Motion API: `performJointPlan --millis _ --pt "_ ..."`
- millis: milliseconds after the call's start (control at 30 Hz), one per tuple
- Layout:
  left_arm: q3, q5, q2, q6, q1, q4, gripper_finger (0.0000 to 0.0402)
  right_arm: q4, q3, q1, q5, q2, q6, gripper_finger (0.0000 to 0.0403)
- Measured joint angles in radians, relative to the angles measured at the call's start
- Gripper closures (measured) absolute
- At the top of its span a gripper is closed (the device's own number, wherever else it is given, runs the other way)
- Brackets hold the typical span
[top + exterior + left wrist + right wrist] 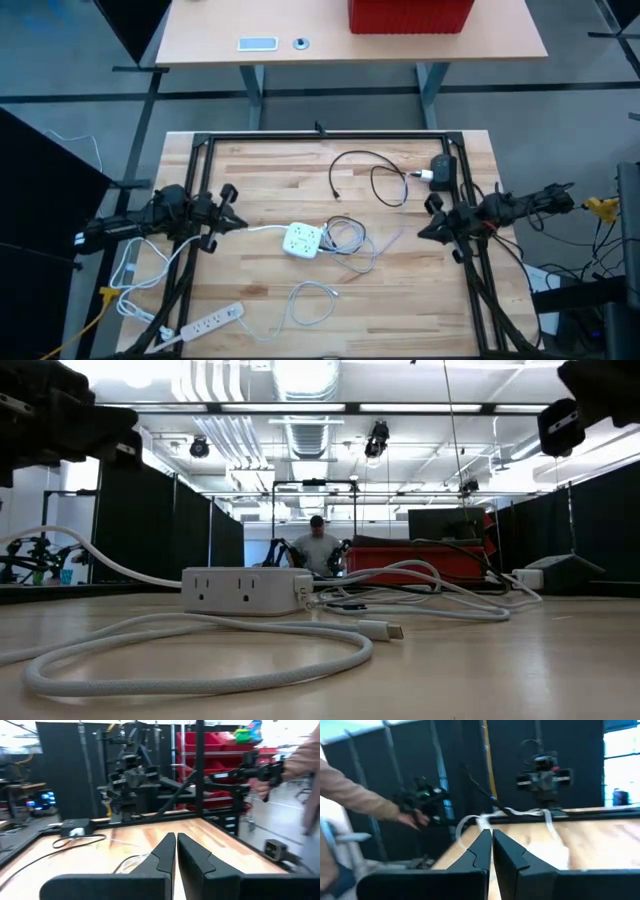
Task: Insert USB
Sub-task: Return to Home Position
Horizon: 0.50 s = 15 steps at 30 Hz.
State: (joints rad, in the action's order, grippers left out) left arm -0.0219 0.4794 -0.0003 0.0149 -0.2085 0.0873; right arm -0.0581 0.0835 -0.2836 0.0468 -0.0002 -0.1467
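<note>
A white power cube [303,240] with outlets lies near the table's middle, also seen in the low view [246,591]. Pale USB cables loop beside it; one white plug end [380,629] rests on the wood. A black cable [365,175] runs to a black adapter [440,172] at the far right. My left gripper [237,222] hovers left of the cube, shut, holding nothing [176,842]. My right gripper [424,232] hovers at the table's right side, shut and empty [491,840].
A white power strip [205,323] lies at the near left with its cord. A black metal frame [320,137] borders the table. Beyond it stands a desk with a red bin [410,14]. A person's arm [355,790] shows beside the table.
</note>
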Motion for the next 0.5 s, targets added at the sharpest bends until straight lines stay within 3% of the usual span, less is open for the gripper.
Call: performJointPlan --millis 100,233,333,500 --pt "0.0 0.082 0.003 0.023 0.0 -0.051 0.0398 -0.131 -0.07 0.0 0.033 0.003 -0.008 0.0403" --pt "0.0 0.086 0.026 0.028 0.0 -0.052 0.0398 -0.126 -0.074 0.0 -0.018 0.001 0.034 0.0403" --pt "0.0 0.084 0.041 0.028 0.0 -0.052 0.0398 -0.091 -0.073 0.0 -0.113 0.001 -0.049 0.0403" --pt "0.0 0.082 0.062 0.028 0.0 -0.052 0.0398 -0.048 -0.073 0.0 -0.126 0.014 -0.078 0.0403"
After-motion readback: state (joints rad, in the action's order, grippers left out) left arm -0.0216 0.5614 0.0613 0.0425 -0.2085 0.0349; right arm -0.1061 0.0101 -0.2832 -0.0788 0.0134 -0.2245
